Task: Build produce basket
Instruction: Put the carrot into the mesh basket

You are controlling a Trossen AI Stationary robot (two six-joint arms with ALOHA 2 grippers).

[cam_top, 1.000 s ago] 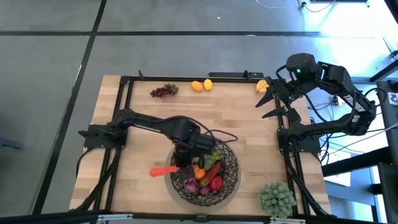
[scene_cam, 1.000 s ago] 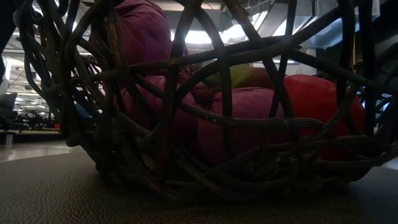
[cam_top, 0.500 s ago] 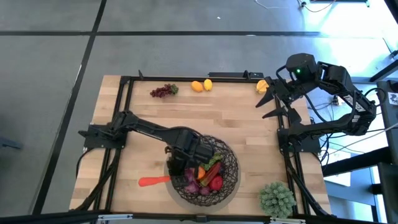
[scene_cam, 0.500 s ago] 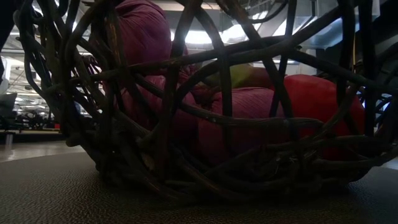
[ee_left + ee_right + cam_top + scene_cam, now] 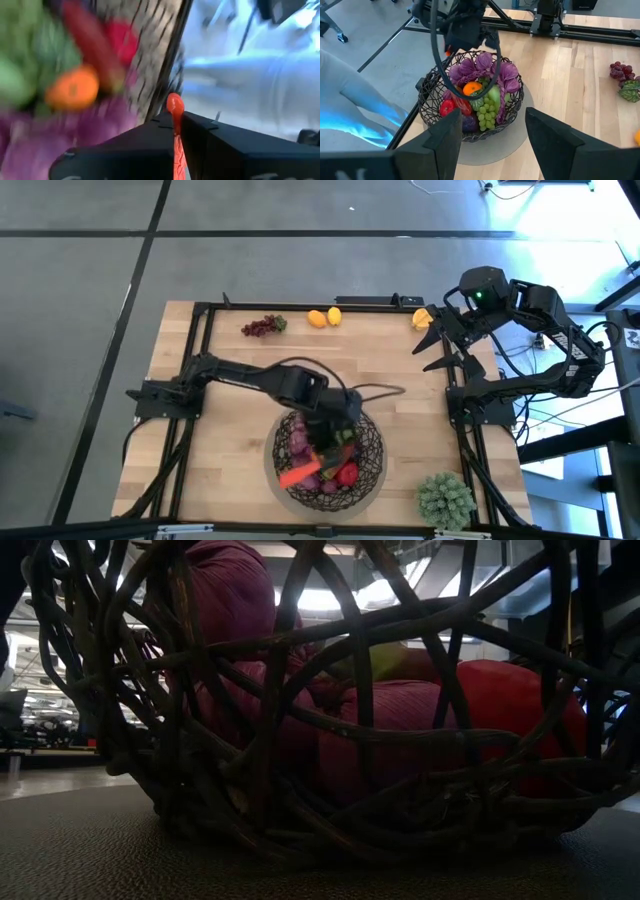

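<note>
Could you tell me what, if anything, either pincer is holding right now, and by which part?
The left pincer is shut on the red-orange pepper, apparently near one end, above the basket. The right pincer holds nothing.

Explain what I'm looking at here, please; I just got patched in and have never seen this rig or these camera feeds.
Two dark robot arms work at a wooden table. The overhead picture shows everything; another camera sits at table height, pressed against the woven basket; each wrist also carries a camera looking past its own tool.

The left tool is over the basket, shut on a thin orange-red piece of produce, which I can't identify more exactly. The right tool waits open near the table's far right corner, empty.

In the basket: purple pieces, green grapes, an orange, red items. On the table's far side lie purple grapes, two yellow-orange fruits and another. A pale green spiky plant sits at the near right.
</note>
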